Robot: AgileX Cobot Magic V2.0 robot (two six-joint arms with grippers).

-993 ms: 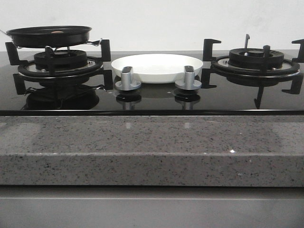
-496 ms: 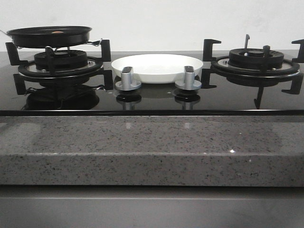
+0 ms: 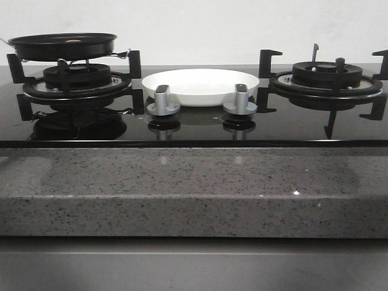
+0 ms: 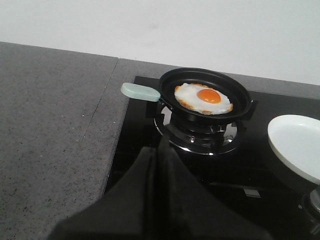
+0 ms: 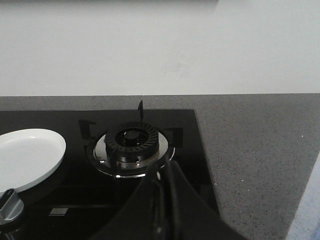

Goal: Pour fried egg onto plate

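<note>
The fried egg [image 4: 203,98], yolk up, lies in a black frying pan [image 4: 235,90] with a pale green handle [image 4: 140,92] on the left burner. In the front view only a sliver of egg [image 3: 71,40] shows in the pan [image 3: 62,46]. The white plate [image 3: 200,86] sits between the burners and is empty; it also shows in the left wrist view [image 4: 296,146] and the right wrist view [image 5: 28,155]. My left gripper [image 4: 161,145] is shut and empty, short of the pan. My right gripper [image 5: 165,172] is shut and empty, near the right burner. Neither gripper shows in the front view.
The right burner [image 3: 327,77] with black pan supports is bare. Two silver knobs [image 3: 162,100] [image 3: 240,100] stand in front of the plate. The black glass hob sits in a grey speckled counter [image 3: 194,188] with a raised front edge.
</note>
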